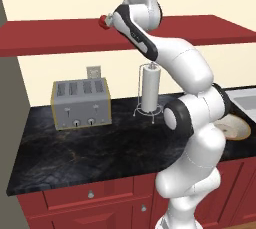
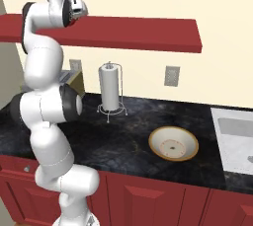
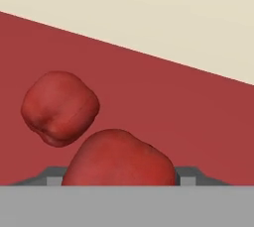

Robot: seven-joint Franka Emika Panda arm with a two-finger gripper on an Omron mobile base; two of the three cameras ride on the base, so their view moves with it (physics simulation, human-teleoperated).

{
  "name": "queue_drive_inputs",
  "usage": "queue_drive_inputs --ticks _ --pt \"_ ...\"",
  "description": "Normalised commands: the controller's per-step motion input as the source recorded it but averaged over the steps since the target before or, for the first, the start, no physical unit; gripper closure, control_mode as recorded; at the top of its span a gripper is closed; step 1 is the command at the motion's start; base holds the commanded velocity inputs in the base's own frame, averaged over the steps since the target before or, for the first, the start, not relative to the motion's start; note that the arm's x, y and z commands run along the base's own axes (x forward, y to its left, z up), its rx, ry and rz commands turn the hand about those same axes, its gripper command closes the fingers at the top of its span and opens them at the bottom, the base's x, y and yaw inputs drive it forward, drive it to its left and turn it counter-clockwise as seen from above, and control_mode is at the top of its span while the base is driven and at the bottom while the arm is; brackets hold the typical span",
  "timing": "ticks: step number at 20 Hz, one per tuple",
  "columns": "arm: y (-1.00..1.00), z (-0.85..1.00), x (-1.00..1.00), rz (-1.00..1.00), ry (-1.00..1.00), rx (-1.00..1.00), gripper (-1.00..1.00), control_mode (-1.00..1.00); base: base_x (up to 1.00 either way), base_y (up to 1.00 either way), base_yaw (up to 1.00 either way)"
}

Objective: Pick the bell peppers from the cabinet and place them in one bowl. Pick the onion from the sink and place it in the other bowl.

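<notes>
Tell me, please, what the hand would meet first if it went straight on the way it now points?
Most likely the nearer bell pepper, low between the fingertips and seemingly closest; depth is unclear. The second pepper lies off to one side.

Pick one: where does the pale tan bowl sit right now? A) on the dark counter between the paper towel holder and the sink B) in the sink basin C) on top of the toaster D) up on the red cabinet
A: the pale tan bowl rests on the dark counter, right of the paper towel holder and left of the sink.

One bell pepper (image 3: 119,157) lies between the tool's tips on the cabinet (image 3: 188,117), another (image 3: 59,108) beside it.
</notes>
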Motion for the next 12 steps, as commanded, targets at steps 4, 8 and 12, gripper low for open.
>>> queue_drive_inputs --ticks 4,8,12 --pt "-0.14 0.55 -0.35 -0.01 -0.01 0.05 1.00 -1.00 0.00 0.00 0.00" --pt "-0.43 0.05 -0.92 0.00 -0.10 0.10 1.00 -1.00 0.00 0.00 0.00" --pt "-0.37 -0.06 -1.00 0.00 -0.13 0.11 1.00 -1.00 0.00 0.00 0.00"
